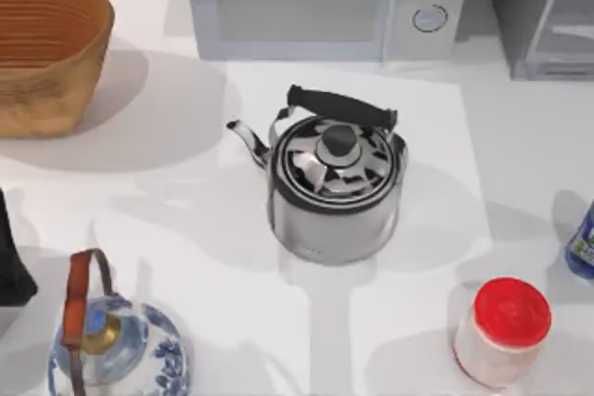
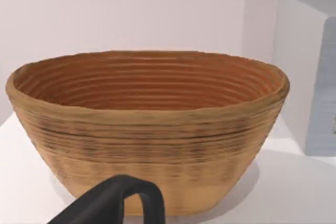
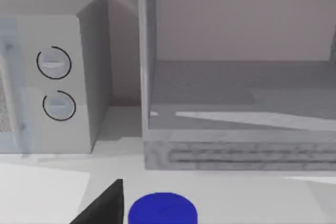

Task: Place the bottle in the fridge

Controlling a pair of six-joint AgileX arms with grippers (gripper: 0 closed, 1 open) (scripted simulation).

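The deep-blue bottle stands at the table's right edge, partly cut off in the top view, just beyond the red-lidded jar. Its round blue cap lies low in the right wrist view, with a dark part of my right gripper close beside it. The dark grey fridge stands at the back right, and its grey inside faces the right wrist camera; whether its door is open I cannot tell. A dark piece of my left arm rests at the left edge, and my left gripper points at the basket.
A steel kettle stands mid-table. The light grey microwave with two knobs is at the back, left of the fridge. A woven basket sits back left, a blue-and-white teapot front left, and a white red-lidded jar front right.
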